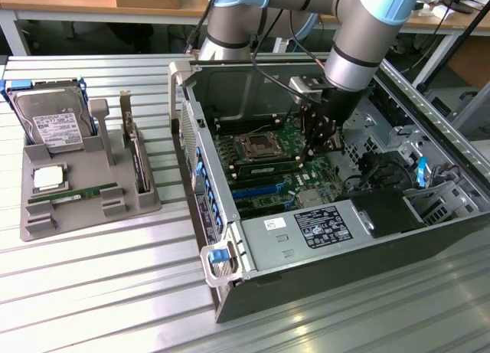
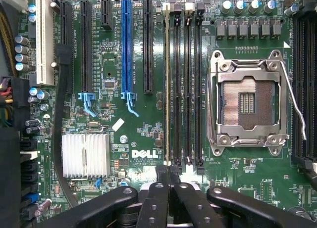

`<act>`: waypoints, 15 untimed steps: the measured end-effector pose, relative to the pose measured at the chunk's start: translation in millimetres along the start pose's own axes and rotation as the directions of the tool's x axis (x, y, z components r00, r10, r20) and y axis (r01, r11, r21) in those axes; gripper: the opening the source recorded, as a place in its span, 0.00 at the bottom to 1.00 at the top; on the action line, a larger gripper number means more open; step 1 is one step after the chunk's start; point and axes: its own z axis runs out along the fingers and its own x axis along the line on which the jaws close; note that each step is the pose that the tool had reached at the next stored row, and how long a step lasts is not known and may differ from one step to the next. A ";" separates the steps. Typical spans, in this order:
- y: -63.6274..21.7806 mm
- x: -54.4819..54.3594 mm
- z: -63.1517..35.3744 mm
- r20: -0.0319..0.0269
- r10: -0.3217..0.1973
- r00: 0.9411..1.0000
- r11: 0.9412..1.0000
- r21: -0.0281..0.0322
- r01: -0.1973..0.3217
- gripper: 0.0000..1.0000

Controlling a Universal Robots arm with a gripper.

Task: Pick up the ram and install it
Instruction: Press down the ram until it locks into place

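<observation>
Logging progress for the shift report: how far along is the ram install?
Done: a ram stick stands edge-on in a slot of the motherboard. In hand: the shut end effector is over its end. Left: full seating can't be confirmed.

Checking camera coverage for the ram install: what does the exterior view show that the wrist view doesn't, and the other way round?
Exterior view: the grey tray on its left, with a hard drive and a green ram stick lying in it, plus the arm reaching into the open case.
Wrist view: the Dell mark.
Both: the shut gripper over the memory slots beside the empty CPU socket.
</observation>
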 end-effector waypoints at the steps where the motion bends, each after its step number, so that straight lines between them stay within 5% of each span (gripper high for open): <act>1: 0.1 0.1 -1.6 0.000 0.000 1.000 1.000 0.000 0.000 0.11; 11: 0.3 0.2 -4.8 0.000 0.000 1.000 1.000 0.000 0.000 0.11; 15: 11.4 0.3 -4.2 0.000 0.000 1.000 1.000 0.000 0.000 0.11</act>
